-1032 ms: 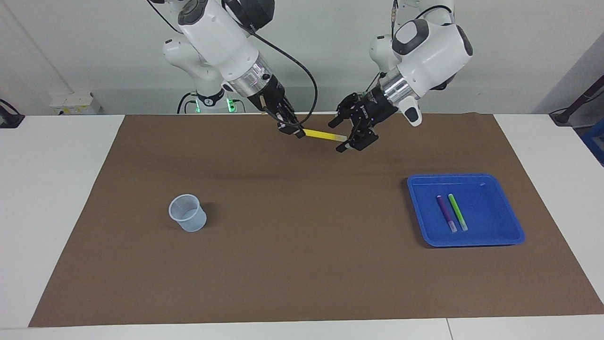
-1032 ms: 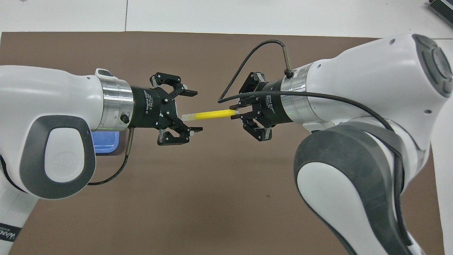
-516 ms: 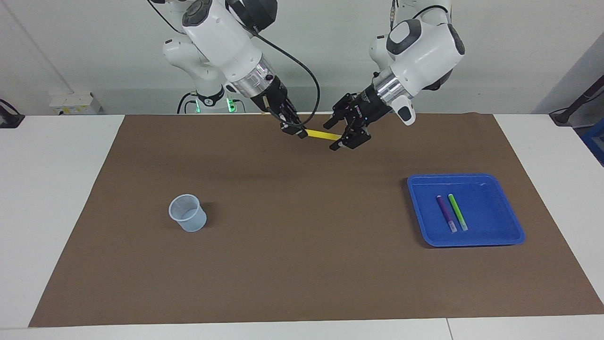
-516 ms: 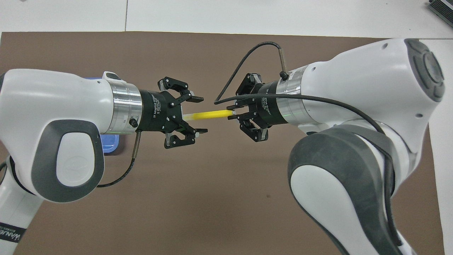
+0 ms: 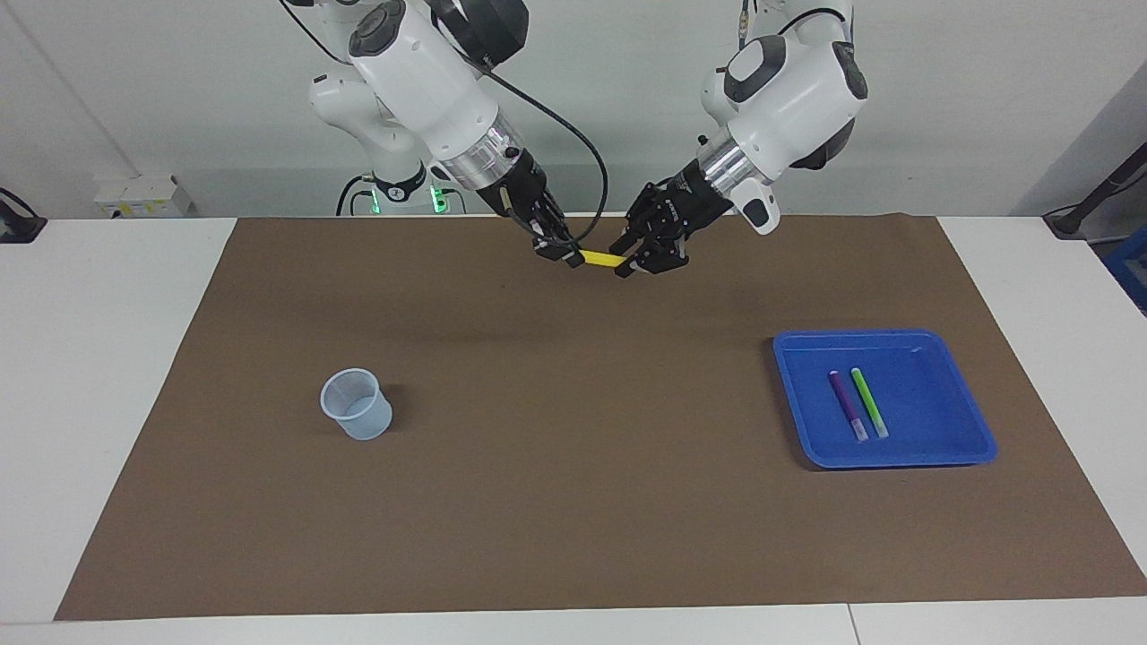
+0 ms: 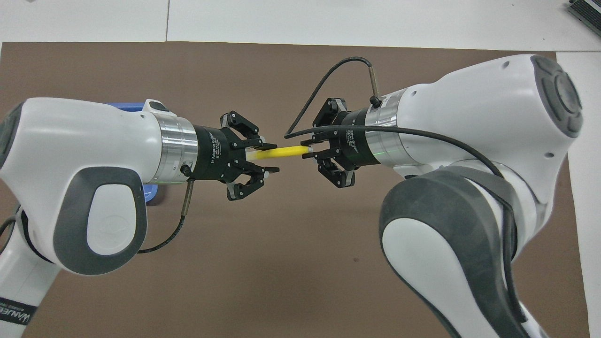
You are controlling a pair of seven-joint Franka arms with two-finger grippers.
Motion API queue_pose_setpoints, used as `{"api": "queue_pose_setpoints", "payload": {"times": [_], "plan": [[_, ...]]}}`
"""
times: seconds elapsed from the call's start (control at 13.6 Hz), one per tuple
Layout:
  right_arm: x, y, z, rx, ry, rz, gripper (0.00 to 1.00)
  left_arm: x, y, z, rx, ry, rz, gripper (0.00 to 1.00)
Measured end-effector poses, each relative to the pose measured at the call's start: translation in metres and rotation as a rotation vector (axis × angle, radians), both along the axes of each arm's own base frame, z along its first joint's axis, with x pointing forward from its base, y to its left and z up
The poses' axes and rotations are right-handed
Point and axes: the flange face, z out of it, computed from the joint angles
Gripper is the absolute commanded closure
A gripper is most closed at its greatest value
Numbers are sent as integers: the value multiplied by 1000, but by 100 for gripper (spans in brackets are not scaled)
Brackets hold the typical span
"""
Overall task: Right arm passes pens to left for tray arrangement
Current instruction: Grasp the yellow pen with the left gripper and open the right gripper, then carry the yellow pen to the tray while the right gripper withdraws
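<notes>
My right gripper (image 6: pixel 307 151) is clamped tight on one end of the yellow pen (image 6: pixel 280 152), fingertips pinched together round it, and I'm holding that pen level in the air over the brown mat (image 5: pixel 573 502), near the robots' edge of it. My left gripper (image 6: pixel 263 157) has its fingers (image 6: pixel 271 169) drawn in either side of the pen's pale end; from above the tips still stand apart, with a clear gap beside the barrel, so they're not squeezing it yet, just flanking it. In the facing view the two grippers sit almost nose to nose, with only a short stretch of yellow showing between them. Both of my forearms slope down and inward toward the middle, wrists angled so the two grippers point at each other along the pen's line, the right arm's cable looping out above its wrist. Toward my left arm's end of the table lies the blue tray (image 5: pixel 972 430), flat on the mat, with the purple pen (image 5: pixel 847 404) and the green pen (image 5: pixel 868 401) lying side by side inside it, just apart, pale ends pointing away from the robots. Toward my right arm's end stands a small translucent cup (image 5: pixel 357 405), upright, well apart from everything else
</notes>
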Motion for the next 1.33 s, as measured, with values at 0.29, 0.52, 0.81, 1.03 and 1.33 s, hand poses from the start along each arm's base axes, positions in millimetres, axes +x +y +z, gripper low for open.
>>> {"api": "queue_pose_setpoints", "payload": {"times": [0.29,0.52,0.81,1.03,1.33], "plan": [[-1,1,0,-1,-17,23,58,0,2,0,4,-26,-30,100],[-1,1,0,-3,-32,50,0,3,11,-2,15,-91,-125,100],[2,-6,-1,-7,-34,51,0,16,61,-13,38,-155,-242,100],[4,-15,-4,-19,-15,56,0,13,97,-30,64,-251,-367,100],[6,-58,-9,-74,-7,211,0,1,129,-51,154,-388,-585,100]]}}
